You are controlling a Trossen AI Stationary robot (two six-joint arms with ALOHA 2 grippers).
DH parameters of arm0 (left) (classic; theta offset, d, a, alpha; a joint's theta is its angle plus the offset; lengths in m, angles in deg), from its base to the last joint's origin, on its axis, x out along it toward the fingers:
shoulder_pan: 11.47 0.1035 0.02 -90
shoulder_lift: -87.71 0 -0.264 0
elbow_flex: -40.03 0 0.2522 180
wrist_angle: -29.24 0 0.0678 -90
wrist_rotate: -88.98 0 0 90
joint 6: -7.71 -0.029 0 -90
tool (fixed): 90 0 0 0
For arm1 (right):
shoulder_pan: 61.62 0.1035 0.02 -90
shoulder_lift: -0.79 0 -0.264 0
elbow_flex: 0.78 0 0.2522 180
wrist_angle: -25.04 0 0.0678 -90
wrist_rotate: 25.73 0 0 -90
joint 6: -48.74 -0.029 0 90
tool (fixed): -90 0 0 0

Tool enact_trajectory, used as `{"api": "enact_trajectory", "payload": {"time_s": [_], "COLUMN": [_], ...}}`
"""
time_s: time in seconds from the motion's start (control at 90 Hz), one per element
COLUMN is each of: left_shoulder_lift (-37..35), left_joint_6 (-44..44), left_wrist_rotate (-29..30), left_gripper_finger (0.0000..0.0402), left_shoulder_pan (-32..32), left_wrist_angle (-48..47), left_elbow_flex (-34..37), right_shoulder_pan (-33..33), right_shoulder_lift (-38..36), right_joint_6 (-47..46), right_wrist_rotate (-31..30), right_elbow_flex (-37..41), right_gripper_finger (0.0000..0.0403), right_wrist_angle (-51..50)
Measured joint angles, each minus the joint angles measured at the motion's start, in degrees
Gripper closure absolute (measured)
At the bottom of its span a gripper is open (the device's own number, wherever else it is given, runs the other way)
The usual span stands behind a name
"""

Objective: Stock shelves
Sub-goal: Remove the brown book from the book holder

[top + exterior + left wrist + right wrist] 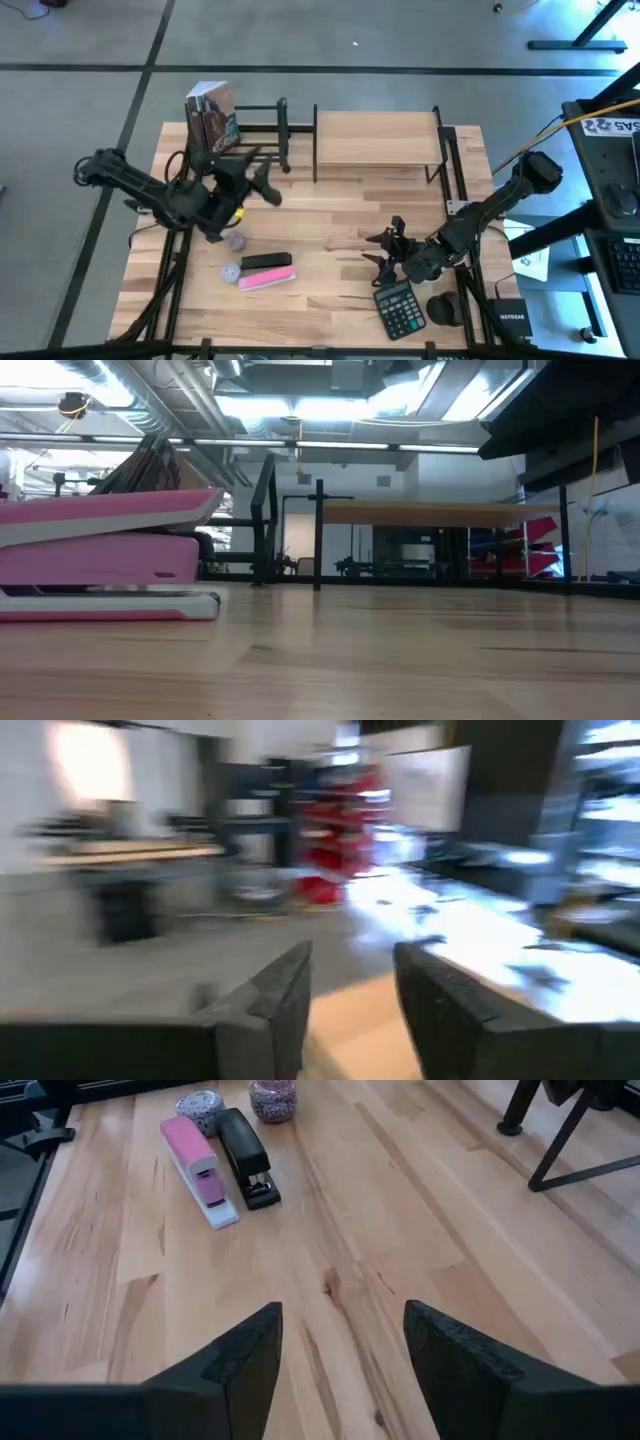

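Wood shelf (378, 138) and black rack (258, 128) stand side by side at the table's far edge, rack holding only books (211, 115); left gripper (262, 180), spread and empty, is close beside the rack and could clip it; right gripper (388, 250), spread and empty, idles near the calculator (400, 309).

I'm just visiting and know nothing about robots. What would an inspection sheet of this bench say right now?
Surface: light wood tabletop.
Job's things: wood shelf and black rack at the far edge; books stand at the rack's left end.
Clutter: pink stapler, black stapler, two small jars, calculator.
Grippers: left gripper open, near the rack; right gripper open, empty, above the table.
Cables: yellow cable at right.
Surroundings: desk with papers at right.
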Motion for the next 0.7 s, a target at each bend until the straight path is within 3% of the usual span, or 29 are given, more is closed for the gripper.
{"api": "enact_trajectory", "payload": {"time_s": [0.067, 0.111, 0.167, 0.356, 0.433, 0.567, 0.7], "left_shoulder_lift": [-0.8, -0.8, -0.7, -1.7, -3.1, -5.0, -5.5], "left_joint_6": [12.5, 19.5, 26.2, 46.1, 55.4, 67.7, 68.9], "left_wrist_rotate": [-16.8, -21.7, -20.7, -6.9, -4.1, -9.1, -14.5], "left_gripper_finger": [0.0275, 0.0275, 0.0275, 0.0275, 0.0275, 0.0275, 0.0275], "left_shoulder_pan": [2.3, 4.4, 6.8, 15.4, 20.0, 30.7, 40.6], "left_wrist_angle": [-9.9, -16.3, -25.7, -55.4, -66.1, -79.7, -82.3], "left_elbow_flex": [0.0, 0.0, 0.0, 0.0, 0.0, 0.0, 0.0], "right_shoulder_pan": [0.0, 0.0, 0.0, 0.0, 0.0, 0.0, -0.4], "right_shoulder_lift": [0.0, 0.0, 0.0, 0.0, 0.0, 0.0, 0.0], "right_joint_6": [0.0, 0.0, 0.1, 0.1, 0.2, 0.2, 0.3], "right_wrist_rotate": [0.0, 0.0, 0.0, 0.0, 0.0, 0.0, 0.0], "right_elbow_flex": [0.0, 0.0, 0.0, 0.0, 0.0, 0.0, 0.0], "right_gripper_finger": [0.0208, 0.0208, 0.0208, 0.0208, 0.0208, 0.0208, 0.0208], "right_wrist_angle": [0.1, 0.2, 0.3, 1.0, 1.2, 1.3, 1.3]}}
